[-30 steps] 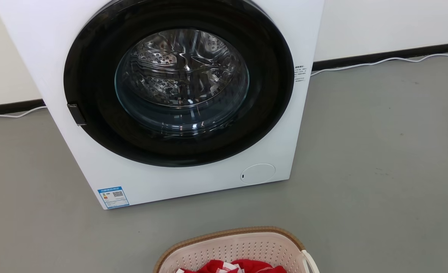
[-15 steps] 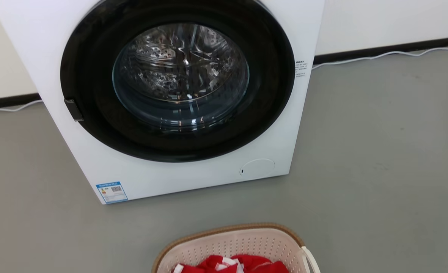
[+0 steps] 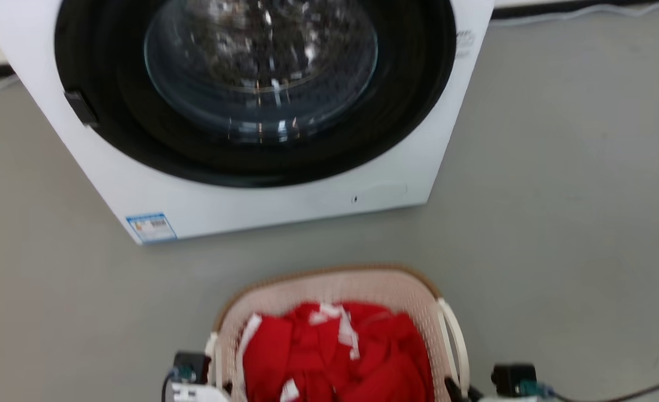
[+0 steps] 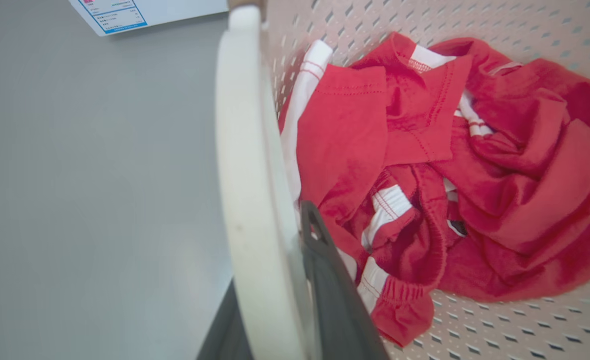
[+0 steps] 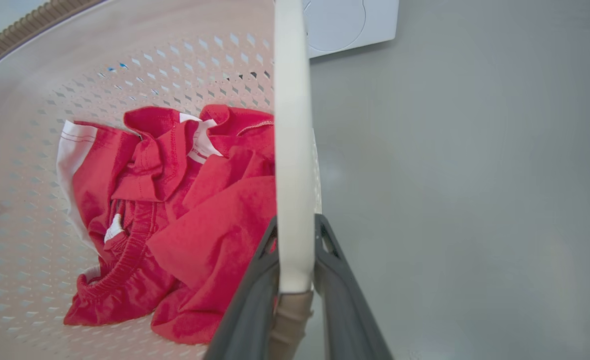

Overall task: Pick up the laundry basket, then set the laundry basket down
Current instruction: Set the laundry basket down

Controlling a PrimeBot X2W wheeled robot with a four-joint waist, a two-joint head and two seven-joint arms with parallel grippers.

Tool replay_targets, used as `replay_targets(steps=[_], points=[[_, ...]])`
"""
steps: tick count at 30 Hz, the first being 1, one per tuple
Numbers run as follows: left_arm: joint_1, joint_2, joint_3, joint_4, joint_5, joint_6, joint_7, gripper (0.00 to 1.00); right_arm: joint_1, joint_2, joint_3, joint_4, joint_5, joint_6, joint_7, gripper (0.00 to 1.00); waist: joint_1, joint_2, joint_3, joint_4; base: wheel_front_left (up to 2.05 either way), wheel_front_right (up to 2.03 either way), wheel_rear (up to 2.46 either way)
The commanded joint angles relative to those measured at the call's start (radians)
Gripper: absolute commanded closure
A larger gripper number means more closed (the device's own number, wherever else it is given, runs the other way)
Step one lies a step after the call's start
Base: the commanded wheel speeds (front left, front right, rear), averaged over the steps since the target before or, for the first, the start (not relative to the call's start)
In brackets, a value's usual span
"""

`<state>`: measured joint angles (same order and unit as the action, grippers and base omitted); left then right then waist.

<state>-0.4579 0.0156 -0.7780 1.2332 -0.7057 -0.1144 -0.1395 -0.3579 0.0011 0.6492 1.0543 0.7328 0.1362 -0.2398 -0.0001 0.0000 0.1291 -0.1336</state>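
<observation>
Over grey floor (image 3: 558,195), left gripper (image 4: 275,255) and right gripper (image 5: 295,225) each clamp a laundry basket (image 3: 329,285) handle (image 5: 290,125), likely for level carrying.

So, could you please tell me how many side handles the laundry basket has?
2: the left handle is clamped in the left gripper, the right handle in the right gripper, on opposite sides of the laundry basket.

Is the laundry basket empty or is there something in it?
Not empty: crumpled red clothes with white trim lie inside the laundry basket on its perforated floor.
</observation>
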Motion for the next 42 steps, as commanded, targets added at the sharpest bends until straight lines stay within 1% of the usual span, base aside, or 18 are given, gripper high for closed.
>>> replay_targets(steps=[1,7,10,11,22,29,36,42], points=[[-0.054,0.073,0.014,0.007,0.017,0.013,-0.022,1.0,-0.045,-0.051,-0.01,-0.012,-0.02,-0.006,-0.022,1.0,0.0001,0.0,0.084,0.01,0.0,0.0,0.0],[-0.146,0.099,0.016,0.003,0.026,0.035,-0.049,1.0,-0.122,-0.051,-0.047,-0.06,-0.071,-0.006,-0.022,1.0,0.0001,0.0,0.222,0.023,0.0,0.0,0.0],[-0.193,0.112,0.019,-0.002,0.032,0.052,-0.066,1.0,-0.16,-0.051,-0.071,-0.083,-0.098,-0.006,-0.022,1.0,0.0001,0.0,0.287,0.03,0.0,0.0,0.0],[-0.193,0.112,0.019,-0.002,0.032,0.052,-0.066,1.0,-0.16,-0.051,-0.071,-0.083,-0.098,-0.006,-0.022,1.0,0.0001,0.0,0.287,0.03,0.0,0.0,0.0],[-0.329,0.151,0.037,-0.054,0.055,0.112,-0.116,1.0,-0.246,-0.051,-0.182,-0.17,-0.206,-0.006,-0.022,1.0,0.0001,0.0,0.473,0.054,0.0,0.0,0.0],[-0.381,0.166,0.045,-0.1,0.077,0.138,-0.122,1.0,-0.277,-0.051,-0.226,-0.202,-0.238,-0.006,-0.022,1.0,0.0001,0.0,0.579,0.067,0.0,0.0,0.0],[-0.416,0.183,0.06,-0.147,0.098,0.164,-0.122,1.0,-0.311,-0.051,-0.25,-0.218,-0.248,-0.006,-0.022,1.0,0.0001,0.0,0.654,0.077,0.0,0.0,0.0],[-0.432,0.189,0.067,-0.158,0.106,0.169,-0.122,1.0,-0.336,-0.051,-0.264,-0.223,-0.251,-0.006,-0.022,1.0,0.0001,0.0,0.686,0.079,0.0,0.0,0.0]])
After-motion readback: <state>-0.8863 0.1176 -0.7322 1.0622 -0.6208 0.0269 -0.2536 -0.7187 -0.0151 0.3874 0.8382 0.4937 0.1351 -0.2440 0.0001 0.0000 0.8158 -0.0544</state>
